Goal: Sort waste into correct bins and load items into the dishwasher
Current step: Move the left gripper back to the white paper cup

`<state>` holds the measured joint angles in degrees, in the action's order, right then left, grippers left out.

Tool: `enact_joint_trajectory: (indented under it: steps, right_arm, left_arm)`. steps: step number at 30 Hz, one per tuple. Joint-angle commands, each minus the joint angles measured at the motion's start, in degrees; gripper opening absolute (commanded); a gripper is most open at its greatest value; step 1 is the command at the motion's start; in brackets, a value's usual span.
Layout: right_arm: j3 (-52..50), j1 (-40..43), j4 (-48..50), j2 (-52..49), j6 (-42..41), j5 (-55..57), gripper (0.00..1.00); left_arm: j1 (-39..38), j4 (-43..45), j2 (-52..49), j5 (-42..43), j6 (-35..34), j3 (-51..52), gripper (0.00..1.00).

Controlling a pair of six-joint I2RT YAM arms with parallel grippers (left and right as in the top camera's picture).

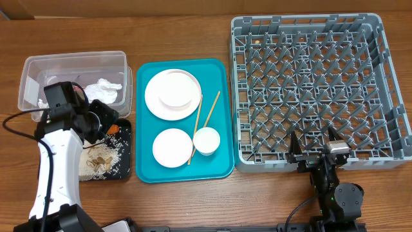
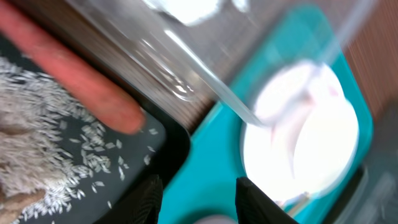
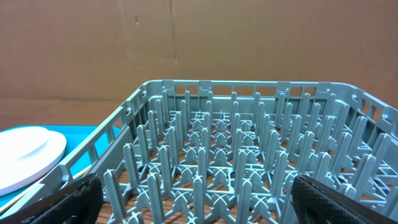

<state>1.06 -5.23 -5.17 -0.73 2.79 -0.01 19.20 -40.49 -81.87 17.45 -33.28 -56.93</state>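
Left gripper (image 2: 199, 186): jaws parted, nothing between them. I have it hanging over the seam where the black tray (image 1: 126, 169) meets the tub (image 1: 29, 67). In the left wrist view the carrot (image 2: 87, 81) lies on the black tray floor at 11 o'clock of the fingers (image 2: 152, 198), apart from them, with loose rice grains beside it. The wrist view is blurred beyond that.

Overhead: scraps and rice (image 1: 100, 161) sit in the black tray at 6 o'clock of the gripper. The tissue (image 1: 106, 90) is inside the tub at 12 o'clock.

At 3 o'clock, just beside the black tray, is the teal tray (image 1: 219, 71). It carries the plate (image 1: 172, 95) at the far end and the bowl (image 1: 172, 147) and cup (image 1: 206, 140) at the near end. The chopsticks (image 1: 197, 129) lie slanted between them, one ending beside the cup.

Right gripper (image 1: 314, 149): spread wide, holding nothing, parked at the rack's near edge. The rack (image 1: 309, 84) lies at 3 o'clock of the teal tray; its pegs hold no dishes.
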Motion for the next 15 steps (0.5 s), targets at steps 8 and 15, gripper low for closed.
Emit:
enact_joint_trajectory:
  steps: [8, 15]
  right_arm:
    - [-0.6, 0.2, 0.3, 0.6, 0.1, -0.1, 1.0]
    - [-0.6, 0.2, 0.3, 0.6, 0.1, -0.1, 1.0]
  left_arm:
    - [-7.8, -6.3, 1.0, 7.0, 14.7, -2.6, 0.41]
    - [-17.6, -6.0, 1.0, 7.0, 14.6, -3.5, 0.33]
